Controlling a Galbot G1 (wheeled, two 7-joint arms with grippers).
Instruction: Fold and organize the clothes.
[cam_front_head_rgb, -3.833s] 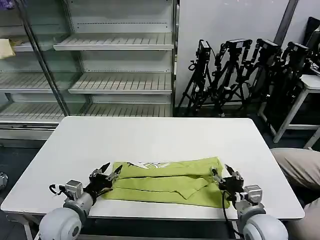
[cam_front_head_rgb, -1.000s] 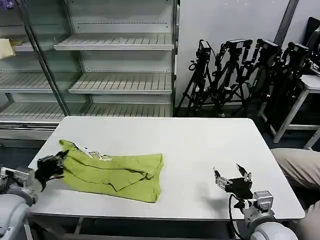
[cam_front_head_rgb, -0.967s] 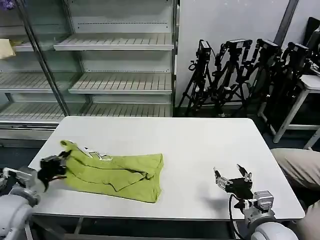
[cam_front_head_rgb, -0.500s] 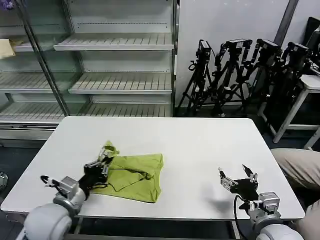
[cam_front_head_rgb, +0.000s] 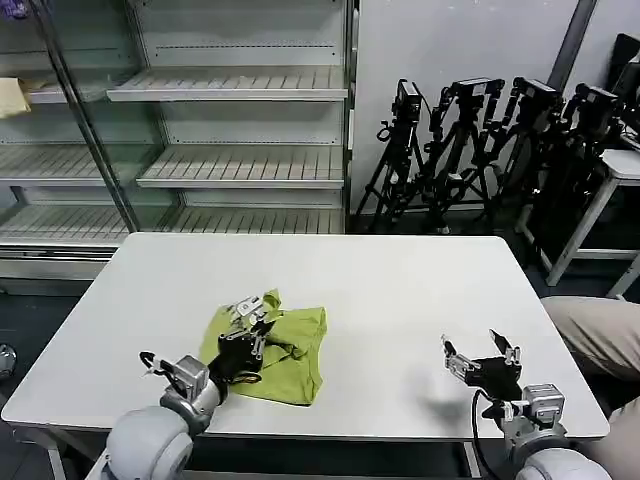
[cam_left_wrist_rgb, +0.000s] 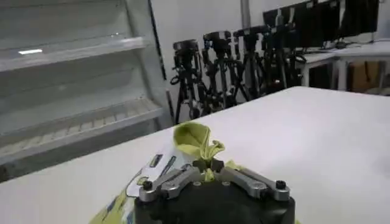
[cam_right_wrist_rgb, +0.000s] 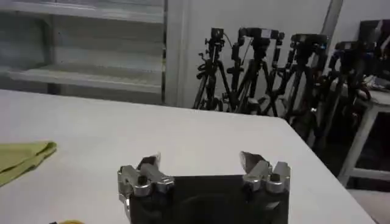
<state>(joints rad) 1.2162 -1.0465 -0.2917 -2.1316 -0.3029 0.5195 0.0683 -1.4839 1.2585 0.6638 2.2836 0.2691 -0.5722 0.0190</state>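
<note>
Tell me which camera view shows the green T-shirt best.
The head view: the whole T-shirt lies folded on the table, its left edge pinched in the left claw. The left wrist view shows that pinched fold; the right wrist view, one edge.

My head camera looks forward and down over the whole white table (cam_front_head_rgb: 400, 290), with the shelving (cam_front_head_rgb: 230, 130) and tripods (cam_front_head_rgb: 480, 140) behind it. My left wrist camera sits low and close behind the left gripper (cam_left_wrist_rgb: 209, 165), facing across the tabletop toward those tripods. The right wrist camera does likewise behind the right gripper (cam_right_wrist_rgb: 200, 164), and both share the T-shirt (cam_right_wrist_rgb: 21, 159) with the head view.
</note>
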